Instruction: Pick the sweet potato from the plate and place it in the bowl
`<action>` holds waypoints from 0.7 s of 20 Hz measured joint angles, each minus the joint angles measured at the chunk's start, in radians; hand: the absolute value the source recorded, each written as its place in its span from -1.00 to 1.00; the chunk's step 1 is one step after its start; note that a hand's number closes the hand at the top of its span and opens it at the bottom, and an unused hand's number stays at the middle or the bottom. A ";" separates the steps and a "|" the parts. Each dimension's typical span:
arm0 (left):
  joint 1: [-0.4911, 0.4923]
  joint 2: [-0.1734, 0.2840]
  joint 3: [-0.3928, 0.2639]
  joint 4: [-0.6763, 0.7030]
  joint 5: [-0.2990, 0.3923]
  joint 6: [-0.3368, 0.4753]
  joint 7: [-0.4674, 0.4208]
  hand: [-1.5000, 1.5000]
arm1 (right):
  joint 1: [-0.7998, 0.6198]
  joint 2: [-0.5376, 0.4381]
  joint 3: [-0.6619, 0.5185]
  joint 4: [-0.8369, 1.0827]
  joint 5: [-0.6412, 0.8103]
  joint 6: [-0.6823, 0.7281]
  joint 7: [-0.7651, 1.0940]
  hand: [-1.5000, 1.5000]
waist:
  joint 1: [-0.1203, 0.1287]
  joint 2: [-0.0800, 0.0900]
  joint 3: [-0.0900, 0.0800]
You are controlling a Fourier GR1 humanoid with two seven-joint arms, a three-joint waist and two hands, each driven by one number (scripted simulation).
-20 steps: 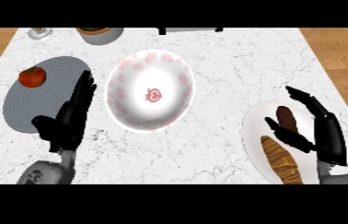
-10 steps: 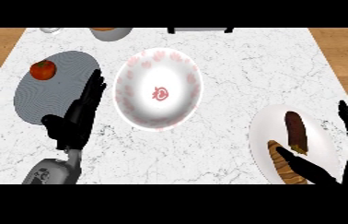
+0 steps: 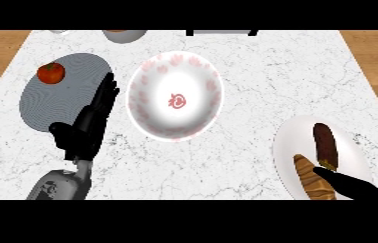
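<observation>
Since a moment ago we are seeing our right hand sliding low toward the corner, only its dark fingers showing, reaching out straight over the near edge of the white plate. Just beyond those fingertips the sweet potato is lying, its long axis running away from them, a ridged tan piece just left of them. Our left hand is resting flat, fingers straight, on the marble table, beside the bowl waiting to its right.
</observation>
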State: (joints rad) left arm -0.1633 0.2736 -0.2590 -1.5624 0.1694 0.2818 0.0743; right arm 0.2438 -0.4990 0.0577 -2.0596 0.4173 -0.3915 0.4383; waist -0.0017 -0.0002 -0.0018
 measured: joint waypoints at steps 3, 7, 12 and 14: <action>0.005 -0.007 0.001 0.008 -0.007 -0.010 -0.009 0.00 | -0.045 -0.019 -0.002 0.026 -0.006 0.077 0.108 -1.00 | 0.004 0.001 0.000; 0.005 -0.022 0.008 0.011 -0.022 -0.013 -0.006 0.00 | -0.096 -0.024 -0.012 0.087 -0.027 0.162 0.188 -1.00 | 0.005 0.001 0.001; 0.002 -0.030 0.045 0.024 -0.029 -0.056 -0.014 0.00 | -0.109 0.011 -0.026 0.159 -0.030 0.225 0.161 -1.00 | 0.002 0.001 0.002; 0.007 -0.039 0.057 0.016 -0.040 -0.062 -0.006 0.00 | -0.100 0.026 -0.052 0.190 -0.048 0.247 0.109 -1.00 | 0.001 0.000 0.002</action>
State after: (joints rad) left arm -0.1560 0.2351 -0.2024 -1.5462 0.1291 0.2198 0.0683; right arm 0.1438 -0.4728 0.0055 -1.8697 0.3694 -0.1441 0.5477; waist -0.0009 0.0000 0.0000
